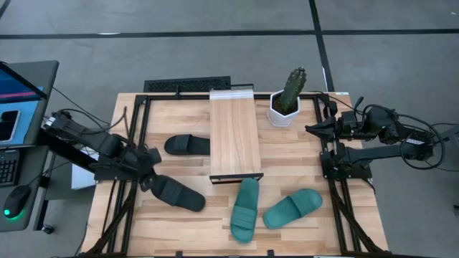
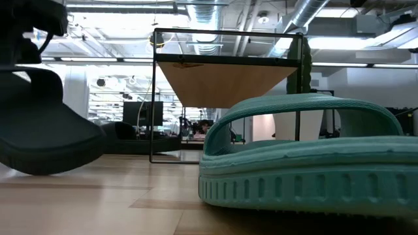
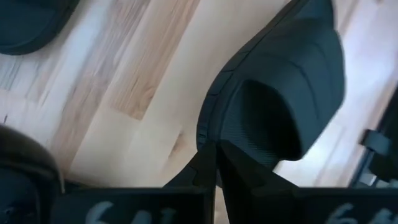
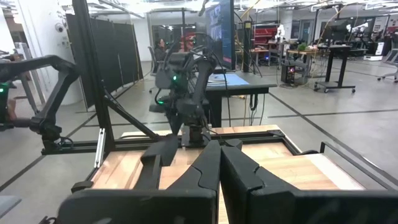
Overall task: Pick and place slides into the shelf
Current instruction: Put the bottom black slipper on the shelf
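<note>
My left gripper (image 1: 148, 180) is shut on a black slide (image 1: 178, 193) over the table's near-left part. In the low view this slide (image 2: 39, 124) is tilted. A second black slide (image 1: 186, 145) lies flat on the table, left of the shelf (image 1: 233, 132). Two teal slides (image 1: 245, 208) (image 1: 292, 208) lie on their soles in front of the shelf's near end. The nearer teal slide (image 2: 307, 156) fills the low view's lower right part. My right gripper (image 4: 219, 155) is shut and empty, parked at the table's right edge (image 1: 312, 129). My left gripper (image 3: 216, 163) pinches the black slide by the sole's rim (image 3: 208, 140) at its left end, beside the strap's opening (image 3: 261, 118). The fingers come slanting down from the table's left. The slide stretches away from them toward the right and near edge, tilted. I cannot tell whether its low part touches the table.
A cactus in a white pot (image 1: 287, 104) stands on the table right of the shelf's far end. Black frame rails (image 1: 136, 143) (image 1: 330, 179) run along both table sides. A desk with a laptop (image 1: 18, 100) and a mouse stands off the left edge.
</note>
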